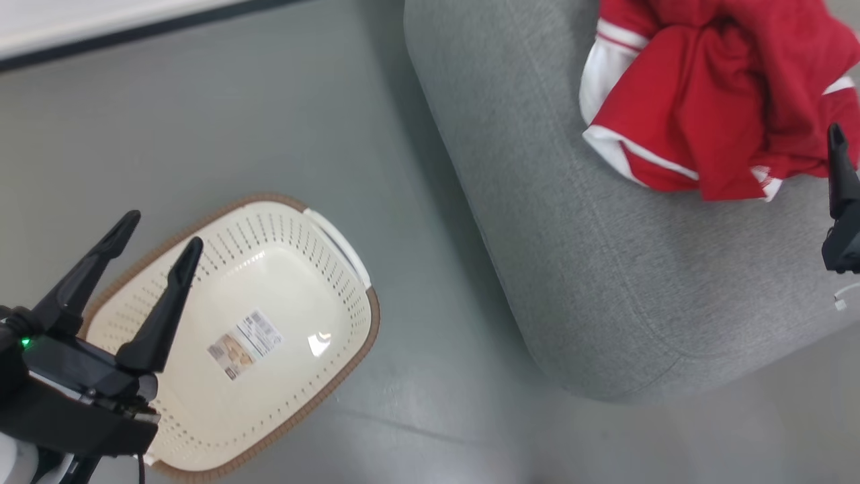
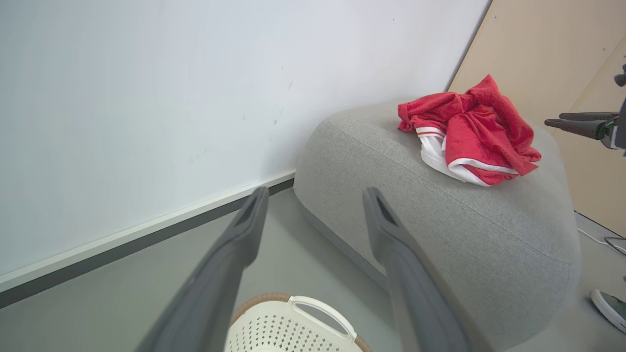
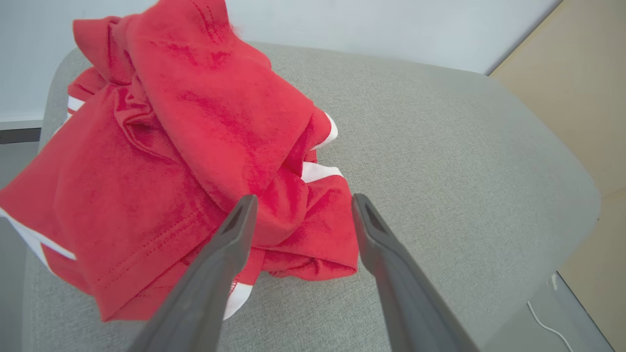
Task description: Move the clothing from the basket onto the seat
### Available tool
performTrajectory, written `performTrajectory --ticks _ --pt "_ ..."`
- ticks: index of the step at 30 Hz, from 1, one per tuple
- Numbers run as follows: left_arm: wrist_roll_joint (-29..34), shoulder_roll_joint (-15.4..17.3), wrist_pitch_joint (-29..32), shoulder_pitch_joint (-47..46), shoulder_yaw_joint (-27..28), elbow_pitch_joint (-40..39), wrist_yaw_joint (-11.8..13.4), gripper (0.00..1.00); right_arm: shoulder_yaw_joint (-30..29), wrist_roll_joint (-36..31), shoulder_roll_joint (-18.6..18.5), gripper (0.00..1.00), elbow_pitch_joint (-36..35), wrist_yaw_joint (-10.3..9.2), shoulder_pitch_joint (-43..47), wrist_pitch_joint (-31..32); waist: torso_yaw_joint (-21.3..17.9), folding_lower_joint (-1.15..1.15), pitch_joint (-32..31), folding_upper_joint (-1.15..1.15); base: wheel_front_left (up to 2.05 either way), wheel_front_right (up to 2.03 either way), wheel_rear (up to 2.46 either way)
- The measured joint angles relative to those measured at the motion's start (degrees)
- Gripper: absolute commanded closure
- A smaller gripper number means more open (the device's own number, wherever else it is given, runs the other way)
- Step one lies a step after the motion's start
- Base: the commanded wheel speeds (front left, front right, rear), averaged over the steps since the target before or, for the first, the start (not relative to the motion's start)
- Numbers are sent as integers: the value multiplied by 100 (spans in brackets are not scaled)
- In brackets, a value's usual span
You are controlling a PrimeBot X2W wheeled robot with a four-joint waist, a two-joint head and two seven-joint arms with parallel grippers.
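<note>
Lying bunched on the seat, the clothing rests near its rounded end, its upper part cut off by the head view's edge. Our right gripper is just beside it, fingers spread and holding nothing. The head view crops it to one finger and our wrist view gives both, though whether a tip brushes the fabric we cannot quite tell. Our left gripper hangs over the basket, fingers likewise apart and bare. We see the basket on the floor, apart from the seat, its near corner hidden behind that gripper.
</note>
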Motion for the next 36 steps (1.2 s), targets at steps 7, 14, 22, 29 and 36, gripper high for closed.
performTrajectory --ticks 7,14,22,29,36 --pt "-211 -348 -2 0 155 385 102 0 55 90 -167 0 -1051 147 405 -68 36 0 -555 0 0 0 0" --pt "-370 -671 -20 0 368 866 200 0 119 189 -314 0 -2043 238 782 -297 264 -1 -1080 0 0 0 0" --pt "-378 -1145 -20 287 367 1201 398 0 281 396 -256 0 -2783 241 1324 -553 777 0 -1593 -1 0 0 0" --pt "-376 -1402 -20 542 530 1422 511 0 480 460 145 0 -3139 242 2039 -787 1344 0 -1932 0 0 0 0" --pt "-192 -1588 -20 975 760 1500 614 0 834 359 586 0 -3150 126 2691 -1136 1954 0 -2225 -1 0 0 0"
